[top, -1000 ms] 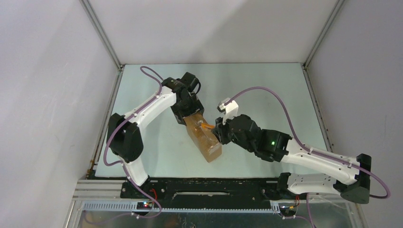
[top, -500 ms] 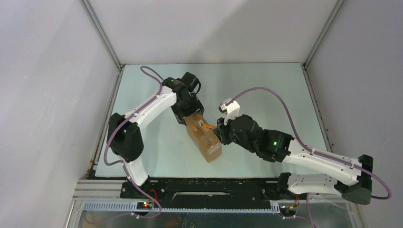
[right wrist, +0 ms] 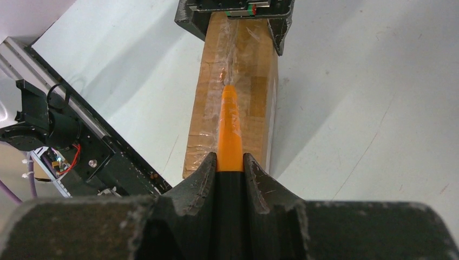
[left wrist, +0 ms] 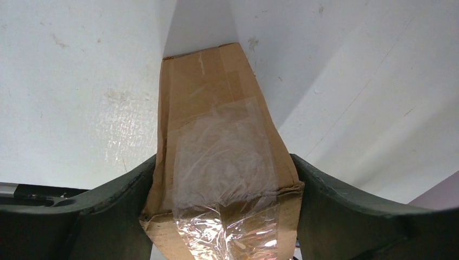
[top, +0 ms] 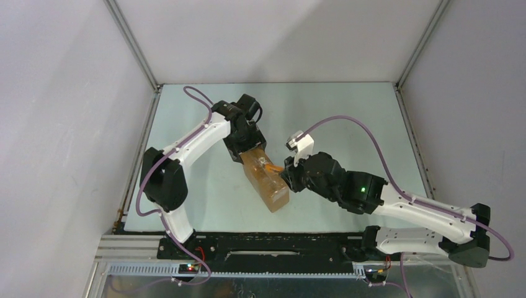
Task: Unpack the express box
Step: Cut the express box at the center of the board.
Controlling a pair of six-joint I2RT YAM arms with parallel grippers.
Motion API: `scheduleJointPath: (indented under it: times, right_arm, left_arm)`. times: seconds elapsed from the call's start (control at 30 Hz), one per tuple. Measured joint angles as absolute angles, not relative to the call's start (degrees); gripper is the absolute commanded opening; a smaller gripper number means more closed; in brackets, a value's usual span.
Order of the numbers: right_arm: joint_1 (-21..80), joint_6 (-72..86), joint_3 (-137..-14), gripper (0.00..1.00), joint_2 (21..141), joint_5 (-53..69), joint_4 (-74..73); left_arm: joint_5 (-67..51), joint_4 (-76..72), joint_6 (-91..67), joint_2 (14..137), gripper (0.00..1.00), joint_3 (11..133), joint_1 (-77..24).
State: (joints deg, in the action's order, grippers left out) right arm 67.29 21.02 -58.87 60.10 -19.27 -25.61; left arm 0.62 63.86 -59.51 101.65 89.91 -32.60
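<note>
**Knife tip on the seam, box pinned at its far end**

The express box (top: 268, 181) lies flat near the middle of the tabletop (top: 347, 112), slanting toward the near edge. The left gripper (top: 250, 152), jaws wide, clamps the box's far end from both sides. The right gripper (right wrist: 229, 160), closed tight on the orange utility knife (right wrist: 229, 124), sets the tip on the top tape seam. The cut probably goes best shallow and straight along the seam, with the left clamp firm.

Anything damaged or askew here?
Only minor wear: the express box shows wrinkled tape and a frayed cardboard edge in the left gripper. The right gripper holds the utility knife on the seam.
</note>
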Motion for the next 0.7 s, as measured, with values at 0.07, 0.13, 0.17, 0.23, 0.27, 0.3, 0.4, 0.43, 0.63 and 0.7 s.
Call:
scheduleJointPath:
  times: [0.07, 0.13, 0.17, 0.23, 0.27, 0.3, 0.4, 0.43, 0.63, 0.7]
  right_arm:
    - [67.3, 20.9, -58.9, 0.00, 60.4, -19.3, -25.5]
    - [67.3, 20.7, -58.9, 0.00, 60.9, -19.3, -25.4]
    - [67.3, 20.5, -58.9, 0.00, 61.2, -19.3, -25.2]
    - [67.3, 20.3, -59.0, 0.00, 61.8, -19.3, -25.1]
    - [67.3, 20.3, -59.0, 0.00, 62.0, -19.3, -25.1]
    - [67.3, 20.3, -59.1, 0.00, 62.1, -19.3, -25.2]
    - [67.3, 20.1, -59.3, 0.00, 62.1, -19.0, -25.4]
    - [67.4, 20.0, -59.4, 0.00, 62.1, -19.0, -25.6]
    - [67.7, 19.7, -59.4, 0.00, 61.7, -19.1, -26.2]
    - [68.0, 19.4, -59.4, 0.00, 61.4, -19.2, -26.7]
  left_arm:
    - [0.6, 63.9, -59.5, 101.6, 0.77, 89.9, -32.6]
    - [0.6, 63.9, -59.5, 101.6, 0.77, 89.9, -32.6]
    - [0.6, 63.9, -59.5, 101.6, 0.77, 89.9, -32.6]
    - [0.6, 63.9, -59.5, 101.7, 0.77, 89.9, -32.6]
    - [0.6, 63.8, -59.5, 101.7, 0.77, 89.9, -32.6]
    - [0.6, 63.9, -59.5, 101.7, 0.77, 89.9, -32.6]
    - [0.6, 64.0, -59.5, 101.8, 0.75, 90.0, -32.6]
    - [0.6, 64.0, -59.5, 101.8, 0.75, 90.0, -32.6]
    - [0.4, 64.1, -59.5, 101.8, 0.71, 90.0, -32.3]
    - [0.4, 64.1, -59.5, 101.8, 0.70, 90.0, -32.3]
